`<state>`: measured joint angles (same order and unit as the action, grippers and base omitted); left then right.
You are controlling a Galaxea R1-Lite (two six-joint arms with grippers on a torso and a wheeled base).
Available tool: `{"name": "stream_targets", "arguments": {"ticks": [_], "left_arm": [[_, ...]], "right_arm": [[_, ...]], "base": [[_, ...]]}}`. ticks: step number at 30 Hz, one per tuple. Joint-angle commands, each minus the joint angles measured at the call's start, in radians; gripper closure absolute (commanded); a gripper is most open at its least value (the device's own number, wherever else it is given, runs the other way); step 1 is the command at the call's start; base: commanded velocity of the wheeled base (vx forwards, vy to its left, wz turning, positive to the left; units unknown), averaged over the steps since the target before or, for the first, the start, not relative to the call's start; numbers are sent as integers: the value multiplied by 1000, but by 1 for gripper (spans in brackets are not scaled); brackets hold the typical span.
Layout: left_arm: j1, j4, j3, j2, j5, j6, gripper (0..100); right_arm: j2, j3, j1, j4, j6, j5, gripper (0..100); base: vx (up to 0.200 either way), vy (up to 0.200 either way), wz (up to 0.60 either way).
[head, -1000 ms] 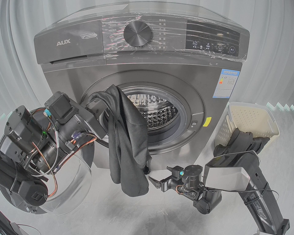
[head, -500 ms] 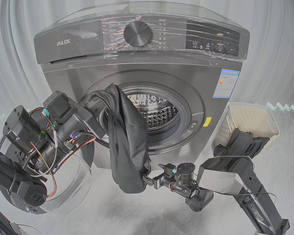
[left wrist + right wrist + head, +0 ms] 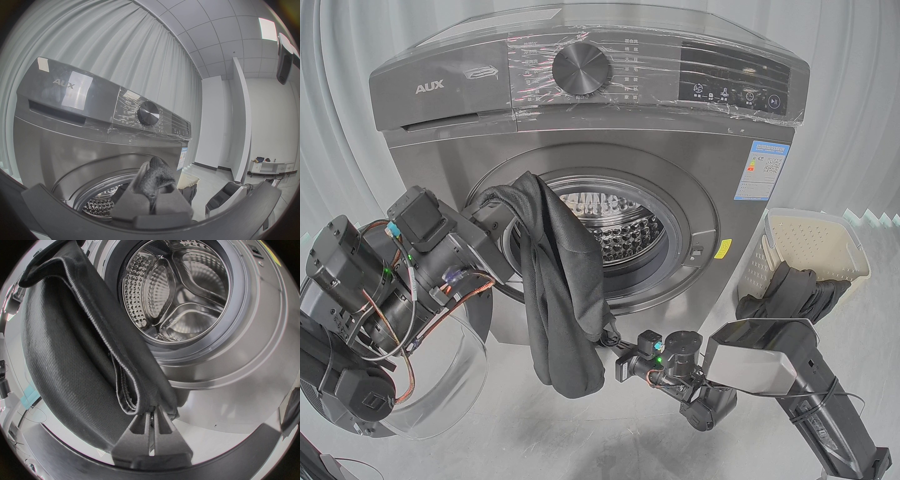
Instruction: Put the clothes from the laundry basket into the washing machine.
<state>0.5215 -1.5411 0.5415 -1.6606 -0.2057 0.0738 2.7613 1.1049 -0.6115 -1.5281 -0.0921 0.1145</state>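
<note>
Since it closed in, the right pincer [image 3: 610, 338] grips the garment [image 3: 559, 281].

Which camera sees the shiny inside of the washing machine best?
The right wrist view: the drum lies open, holes and ribs plain. The head view shows it half behind the black garment; the left wrist view catches a sliver.

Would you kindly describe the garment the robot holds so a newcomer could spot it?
Find the grey washing machine. Before the left of its open drum hangs a dark garment, gripped above by the left gripper and below by the right gripper. Unlike the dark clothes slumped in the cream laundry basket, it hangs in mid-air.
</note>
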Motion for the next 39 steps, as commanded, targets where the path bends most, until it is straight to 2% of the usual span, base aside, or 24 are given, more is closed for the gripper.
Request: {"name": "stream_targets", "arguments": {"ticks": [1, 7, 10, 11, 19, 23, 28, 30, 31, 34, 39], "left_arm": [[-5, -1, -3, -2, 0, 1, 100], [-8, -1, -8, -5, -1, 9, 100], [-8, -1, -8, -5, -1, 9, 100], [-9, -1, -12, -8, 0, 14, 100], [-32, -1, -52, -62, 3, 15, 100], [-41, -1, -69, -116, 9, 12, 100], [-40, -1, -133, -231, 16, 7, 100], [-40, -1, -135, -234, 17, 7, 100], [-40, -1, -155, -284, 42, 9, 100], [-46, -2, -150, -330, 48, 11, 100], [-57, -4, -173, -373, 48, 7, 100]], "right_arm": [[-120, -115, 35, -10, -3, -1, 100], [-316, -281, 84, -10, 0, -2, 100], [-316, -281, 84, -10, 0, -2, 100], [-436, -395, 95, -10, 0, 1, 100], [-628, -611, 95, -12, -14, 4, 100], [-701, -651, 91, -12, -21, 5, 100], [-845, -775, 67, -15, -28, 7, 100], [-848, -778, 65, -15, -28, 7, 100], [-911, -813, 35, -14, -51, 5, 100], [-927, -818, 38, -14, -84, 7, 100], [-913, -813, 47, -14, -95, 7, 100]], "base": [[0, 0, 0], [0, 0, 0], [0, 0, 0], [0, 0, 0], [0, 0, 0], [0, 0, 0], [0, 0, 0], [0, 0, 0], [0, 0, 0], [0, 0, 0], [0, 0, 0]]}}
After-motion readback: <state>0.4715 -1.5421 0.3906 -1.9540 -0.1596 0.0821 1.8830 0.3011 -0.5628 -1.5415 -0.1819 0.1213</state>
